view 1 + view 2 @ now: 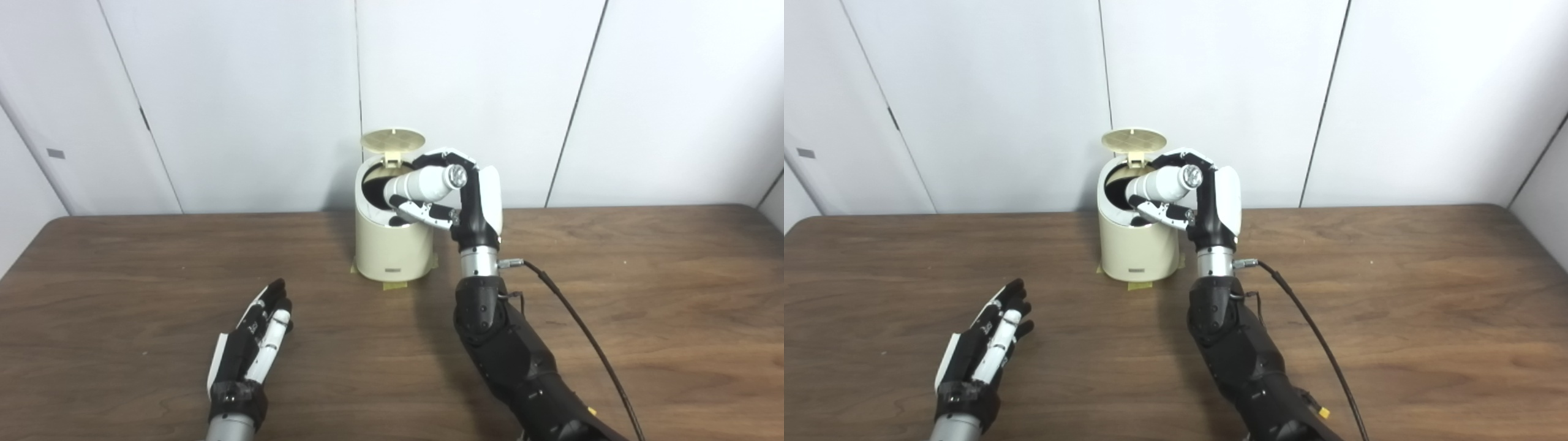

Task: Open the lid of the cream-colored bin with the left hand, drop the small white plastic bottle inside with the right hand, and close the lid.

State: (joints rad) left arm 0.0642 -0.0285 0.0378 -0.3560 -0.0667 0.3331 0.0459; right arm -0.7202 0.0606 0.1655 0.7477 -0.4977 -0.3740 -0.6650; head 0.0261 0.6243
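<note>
The cream-colored bin (392,245) stands at the back middle of the table, its round lid (392,140) flipped upright behind the dark opening. My right hand (465,199) is raised beside the bin's right rim and is shut on the small white plastic bottle (422,184). The bottle lies nearly sideways, its far end over the opening and its silver end facing me. My left hand (257,340) rests low over the table in front and to the left of the bin, open, fingers stretched out, holding nothing.
Tape tabs (392,285) hold the bin's base to the wooden table (643,294). A black cable (582,331) trails from my right wrist over the table's right half. White wall panels stand right behind the bin.
</note>
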